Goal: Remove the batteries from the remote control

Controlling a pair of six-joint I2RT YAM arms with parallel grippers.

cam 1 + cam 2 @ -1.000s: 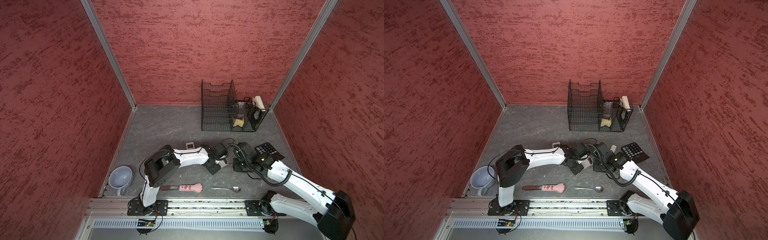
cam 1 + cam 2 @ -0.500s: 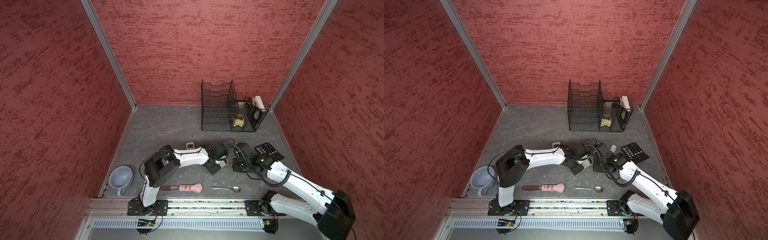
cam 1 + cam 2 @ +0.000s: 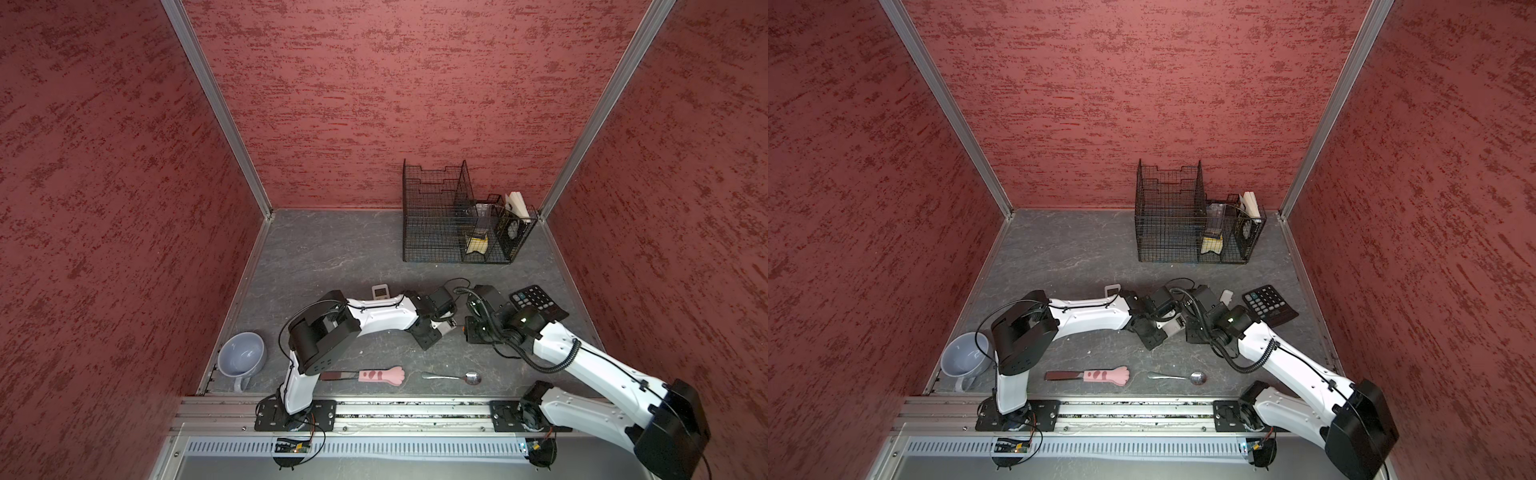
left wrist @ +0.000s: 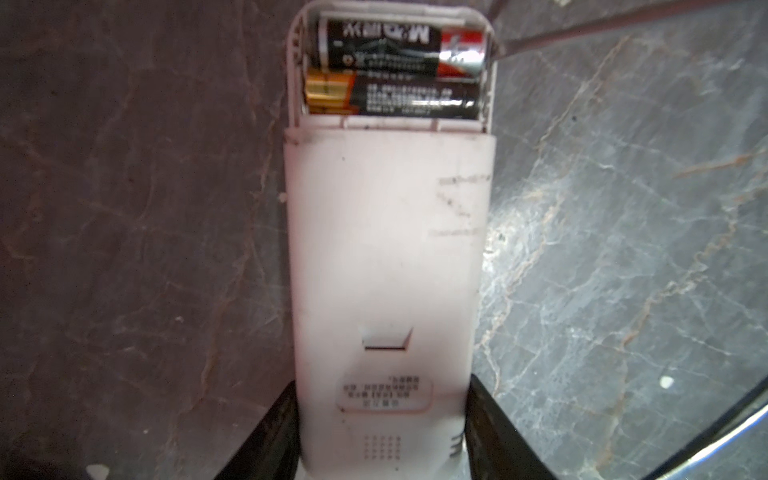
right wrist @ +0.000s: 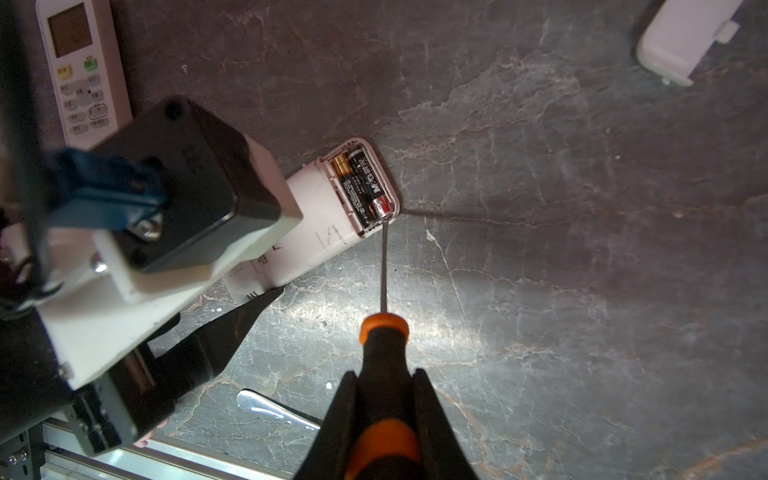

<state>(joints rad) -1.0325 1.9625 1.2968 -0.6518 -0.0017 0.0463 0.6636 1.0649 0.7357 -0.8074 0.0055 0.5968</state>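
So the remote lies face down around the middle of the counter, back cover off. Both batteries sit side by side in the open bay, at the end away from the left tool. That tool comes in from 9 o'clock, about half spread, fingers pressed on the remote's two long edges. From 3 o'clock the right tool is nearly closed around the handle of a screwdriver. The tip sits at the red end of the outer battery, right by the bay's rim. The loose cover lies roughly 2 o'clock from the remote.
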